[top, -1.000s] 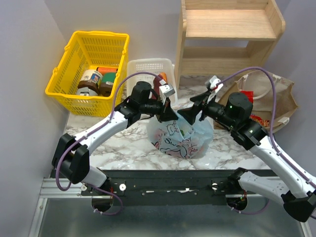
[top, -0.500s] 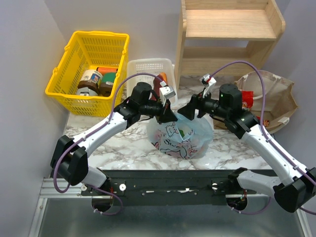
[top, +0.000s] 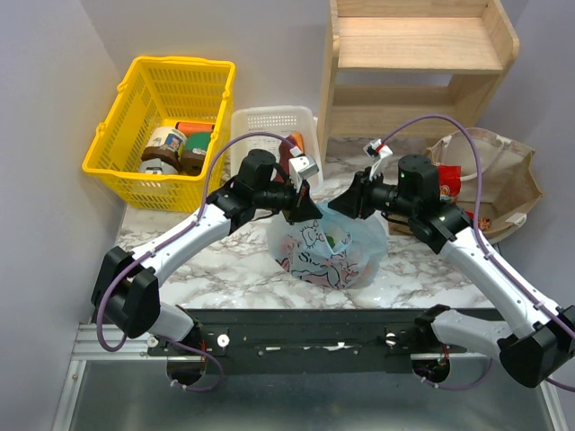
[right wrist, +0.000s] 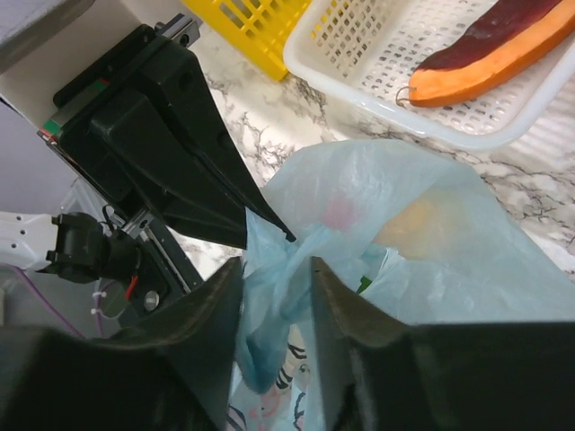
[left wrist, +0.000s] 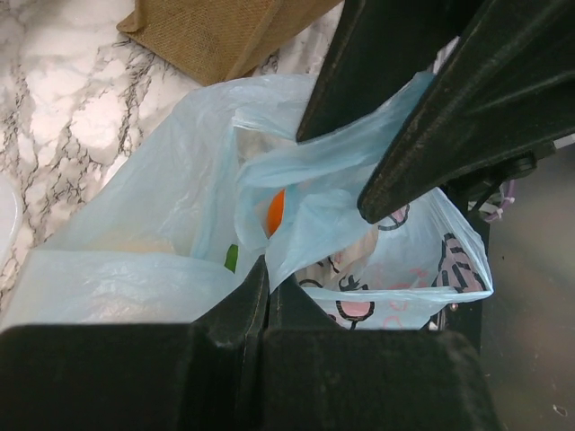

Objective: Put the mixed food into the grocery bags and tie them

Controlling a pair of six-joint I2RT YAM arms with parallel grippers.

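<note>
Top external: the light-blue bag (top: 328, 247) sits on the marble table (top: 225, 269) between my arms with food inside, and the tan bag (top: 503, 180) lies off to my right. My left gripper (top: 308, 208) and right gripper (top: 349, 205) meet over the blue bag's mouth.

Left wrist: my left jaws are clamped on a fold of the film. An orange fruit (left wrist: 275, 211) shows through the opening.

Right wrist: my right fingers (right wrist: 341, 314) flank a bunched strip of film, but I cannot tell whether they bite it. If that strip slips free, the knot won't form. If I pull too hard, I judge the thin plastic could tear.
</note>
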